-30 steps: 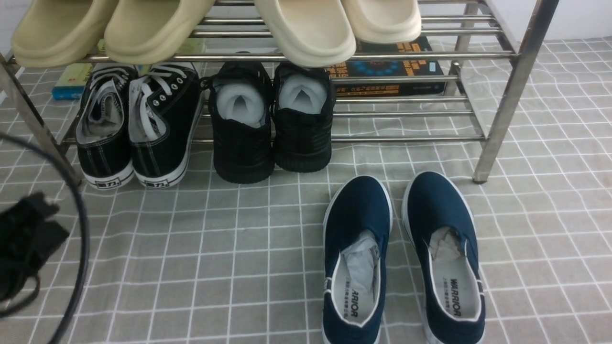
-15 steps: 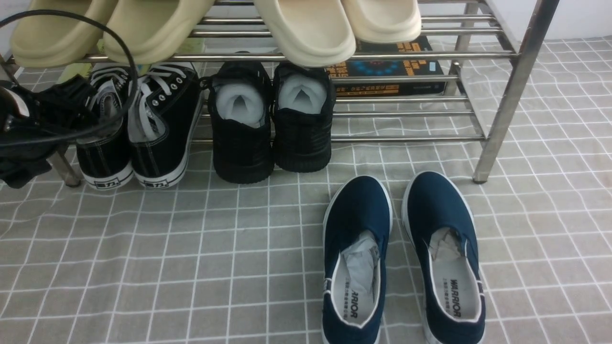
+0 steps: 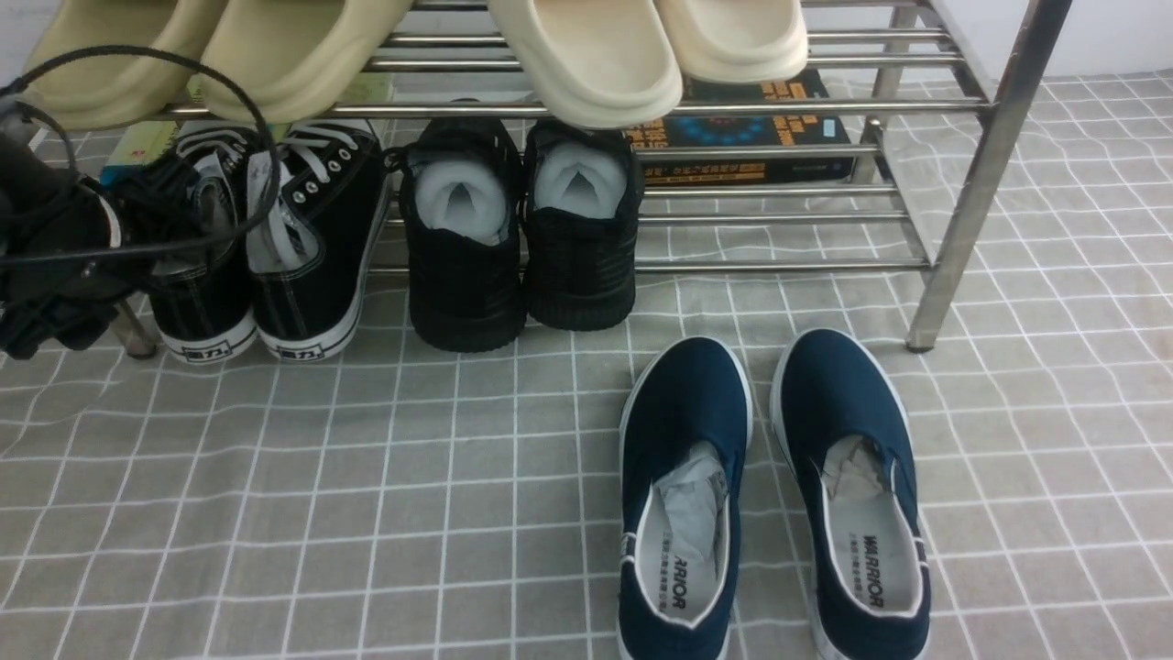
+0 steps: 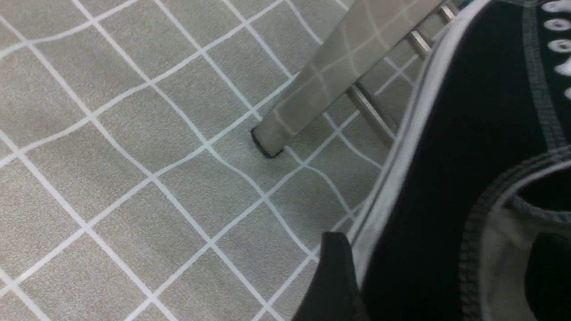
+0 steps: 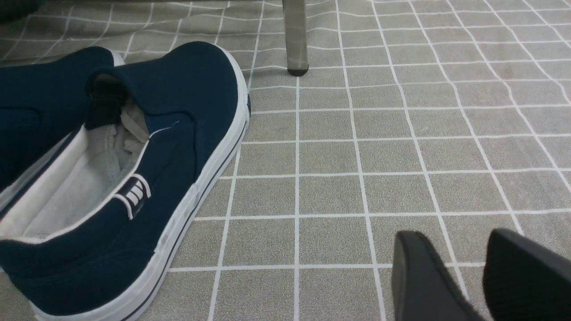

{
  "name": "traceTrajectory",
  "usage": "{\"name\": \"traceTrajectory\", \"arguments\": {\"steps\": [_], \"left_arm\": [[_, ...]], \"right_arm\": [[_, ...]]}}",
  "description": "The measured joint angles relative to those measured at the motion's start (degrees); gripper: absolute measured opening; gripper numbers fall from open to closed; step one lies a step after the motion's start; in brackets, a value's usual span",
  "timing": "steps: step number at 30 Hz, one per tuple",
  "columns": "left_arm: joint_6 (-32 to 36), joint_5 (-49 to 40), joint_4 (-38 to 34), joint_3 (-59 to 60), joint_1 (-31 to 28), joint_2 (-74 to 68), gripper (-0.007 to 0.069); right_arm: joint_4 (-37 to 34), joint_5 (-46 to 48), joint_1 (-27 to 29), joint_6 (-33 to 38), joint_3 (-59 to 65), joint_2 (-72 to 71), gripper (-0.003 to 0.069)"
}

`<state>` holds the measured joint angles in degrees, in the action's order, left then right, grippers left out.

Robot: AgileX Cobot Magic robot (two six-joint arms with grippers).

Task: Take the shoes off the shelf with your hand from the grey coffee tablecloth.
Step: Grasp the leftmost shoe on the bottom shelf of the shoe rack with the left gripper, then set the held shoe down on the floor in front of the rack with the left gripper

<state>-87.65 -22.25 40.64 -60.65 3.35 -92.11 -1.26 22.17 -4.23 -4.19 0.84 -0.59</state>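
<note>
Resting on the lower tier of the shiny steel-bar shoe rack (image 3: 979, 183), just beside the left jaws: black canvas white-laced sneakers (image 3: 316, 238). Left jaws not clenched. Right jaws released, empty.

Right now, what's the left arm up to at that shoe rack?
The left gripper is at the left one of the black canvas sneakers on the lower tier of the steel shelf. One finger is beside the outside of its side wall. It has not closed on the shoe. Both sneakers are on the shelf, none lifted out yet. The right gripper hangs open and empty over the checked tablecloth, beside the navy slip-ons standing in front of the shelf.
</note>
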Motion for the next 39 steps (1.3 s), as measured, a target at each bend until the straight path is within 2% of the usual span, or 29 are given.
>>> {"name": "traceTrajectory", "arguments": {"steps": [4,10,13,16,20,23,27,34,39], "left_arm": [[-1.9,-0.2,1.7,0.0,0.0,-1.5,0.051],[-3.3,-3.4,0.4,-0.1,0.2,-2.1,0.0137],[-0.4,-9.3,-0.6,0.0,0.3,-0.4,0.0034],[5.1,-17.3,-2.2,0.0,0.3,3.9,0.0021],[14.4,-28.9,-8.9,0.2,0.3,10.5,0.0022],[19.7,-33.9,-12.4,1.8,0.2,12.0,0.0022],[21.5,-33.6,-14.2,6.1,0.2,12.1,0.0022],[20.4,-31.7,-11.8,10.2,0.2,12.1,0.0029],[21.2,-30.9,-11.6,11.7,0.1,12.1,0.0069]], "right_arm": [[0.0,0.0,0.0,0.0,0.0,0.0,0.0238],[0.0,0.0,0.0,0.0,0.0,0.0,0.0238],[0.0,0.0,0.0,0.0,0.0,0.0,0.0238],[0.0,0.0,0.0,0.0,0.0,0.0,0.0238],[0.0,0.0,0.0,0.0,0.0,0.0,0.0238],[0.0,0.0,0.0,0.0,0.0,0.0,0.0238],[0.0,0.0,0.0,0.0,0.0,0.0,0.0238],[0.0,0.0,0.0,0.0,0.0,0.0,0.0238],[0.0,0.0,0.0,0.0,0.0,0.0,0.0238]]}}
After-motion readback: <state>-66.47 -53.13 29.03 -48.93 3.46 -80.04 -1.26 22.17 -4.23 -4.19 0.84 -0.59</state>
